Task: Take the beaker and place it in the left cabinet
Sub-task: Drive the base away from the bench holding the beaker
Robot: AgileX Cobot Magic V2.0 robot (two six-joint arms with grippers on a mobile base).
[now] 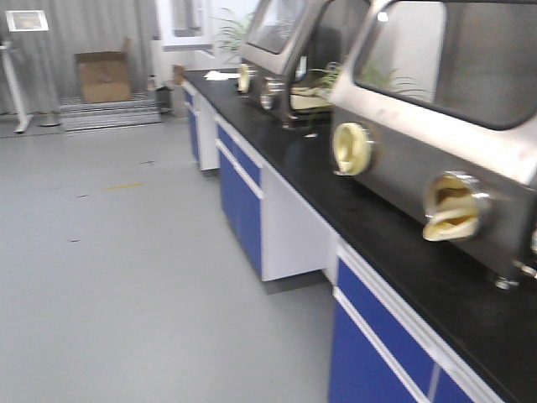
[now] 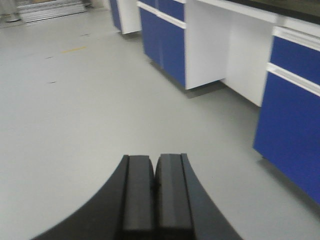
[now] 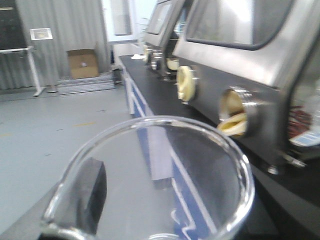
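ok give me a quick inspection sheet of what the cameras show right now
surface: black benchtop over blue cabinet doors; grey floor
job's things: beaker held in the air close to the right wrist camera; left cabinet not in view
clutter: cardboard box by the far wall
grippers: left tool shut, holding nothing; right tool's finger on the beaker wall, gripping it
cables: nothing seen
surroundings: steel glove boxes with yellowish glove ports on the bench; views blurry

a lab: steel glove boxes (image 1: 401,164) on a black benchtop (image 1: 369,228).
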